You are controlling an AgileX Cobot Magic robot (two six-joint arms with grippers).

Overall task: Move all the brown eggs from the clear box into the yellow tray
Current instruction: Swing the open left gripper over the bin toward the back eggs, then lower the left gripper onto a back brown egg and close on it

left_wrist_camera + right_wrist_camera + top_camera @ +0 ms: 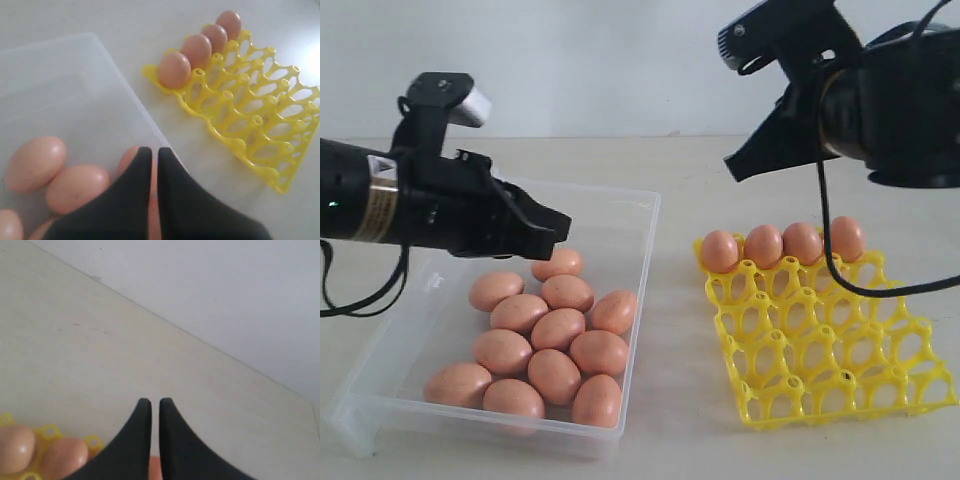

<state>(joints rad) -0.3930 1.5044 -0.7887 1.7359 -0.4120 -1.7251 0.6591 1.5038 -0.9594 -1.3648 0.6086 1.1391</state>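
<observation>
My left gripper (154,150) hung over the clear box (642,215). Its two black fingers were pressed together with only a thin slit between them, and they pinched nothing. The tip sat well above the eggs. It did not touch any shell.

The box rested on the left part of the table (680,330). Twelve brown eggs (558,329) lay loose in it, bunched toward its right wall and its front edge, many of them touching their neighbours. The strip of the box floor along its left wall was bare.

My right gripper (155,401) was raised well above the table, over the wall-facing edge of the yellow tray (840,385). Its fingers were drawn together too, almost meeting at the tips, and they carried nothing.

The tray lay on the right part of the table, beside the box but apart from it, with bare table between them. Four other brown eggs (763,245) stood in it, filling the whole row of cups along the tray's wall-facing edge, each egg just beside the next. The four rows of cups nearer the front edge held none.
</observation>
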